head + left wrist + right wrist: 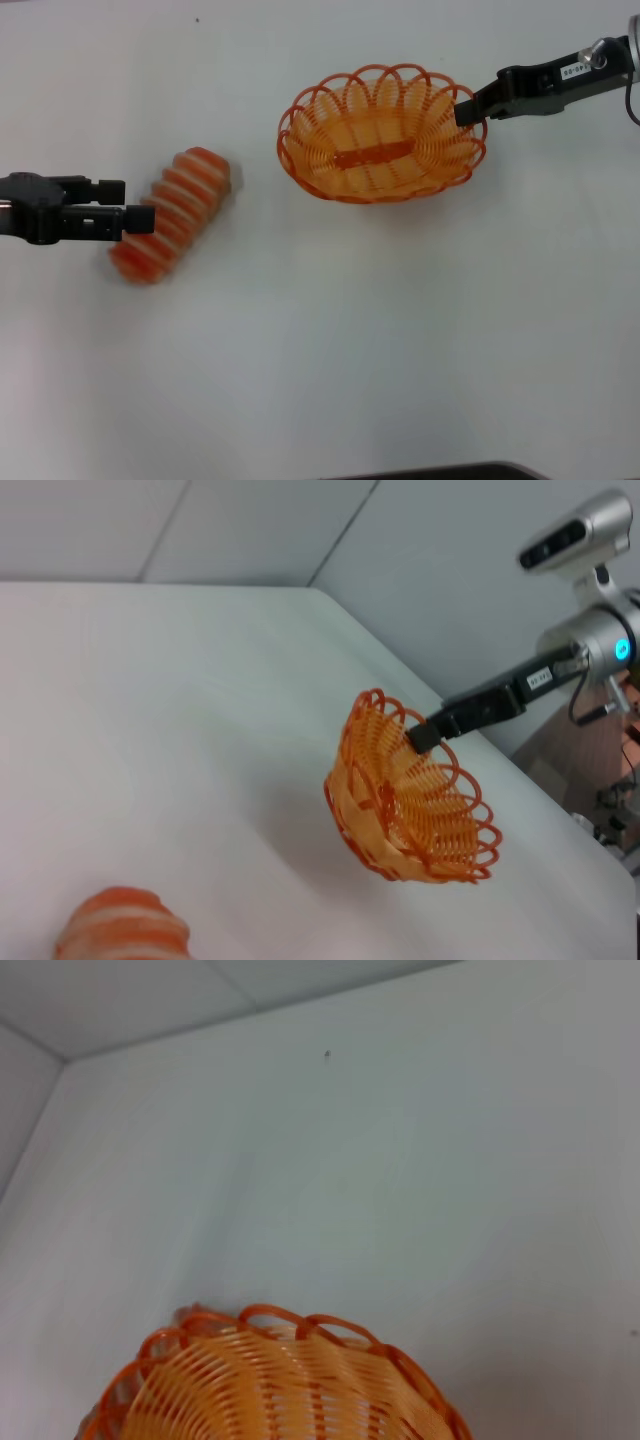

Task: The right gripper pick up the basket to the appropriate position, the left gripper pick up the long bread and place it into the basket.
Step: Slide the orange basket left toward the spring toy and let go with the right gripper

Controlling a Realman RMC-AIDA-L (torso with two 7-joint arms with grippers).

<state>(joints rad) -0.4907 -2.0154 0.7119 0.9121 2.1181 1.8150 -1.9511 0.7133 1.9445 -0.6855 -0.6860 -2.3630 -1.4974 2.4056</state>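
Observation:
The orange wire basket (380, 135) sits in the upper middle of the head view. My right gripper (465, 110) is shut on its right rim. In the left wrist view the basket (410, 800) hangs tilted from that gripper (420, 735), with a shadow under it. Its scalloped rim (280, 1380) fills the bottom of the right wrist view. The long bread (172, 215), orange-red with cream stripes, lies at an angle on the table at the left and looks blurred. One end of it shows in the left wrist view (125, 930). My left gripper (135, 203) is open at the bread's left side, one fingertip overlapping it.
The white table (330, 350) runs across the whole head view. A dark object's edge (430, 472) shows at the bottom of the head view. A small dark speck (197, 19) lies at the far side. The table's edge and a wall (450, 580) show behind the basket.

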